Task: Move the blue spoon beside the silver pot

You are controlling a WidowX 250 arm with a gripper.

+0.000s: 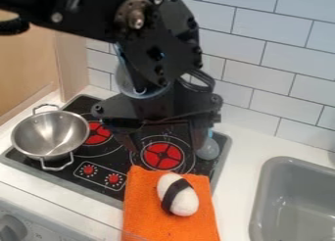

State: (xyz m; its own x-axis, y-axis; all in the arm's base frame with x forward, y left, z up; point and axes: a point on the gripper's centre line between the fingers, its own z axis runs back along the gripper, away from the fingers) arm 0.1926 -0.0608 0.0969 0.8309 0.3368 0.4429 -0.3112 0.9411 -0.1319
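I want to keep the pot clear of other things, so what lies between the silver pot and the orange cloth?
In the camera view, two red dials on the black stovetop lie between the silver pot and the orange cloth.

White oval toy (187, 202) with black band (175, 193) on orange cloth (142, 210), black stove (101, 161), grey sink (257, 205), tiled wall (268, 44)

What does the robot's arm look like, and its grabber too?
The chunky black robot arm has shiny silver bolts and a dark loop, maybe a cable, near its wrist. Its wide black gripper has two dark jaws.
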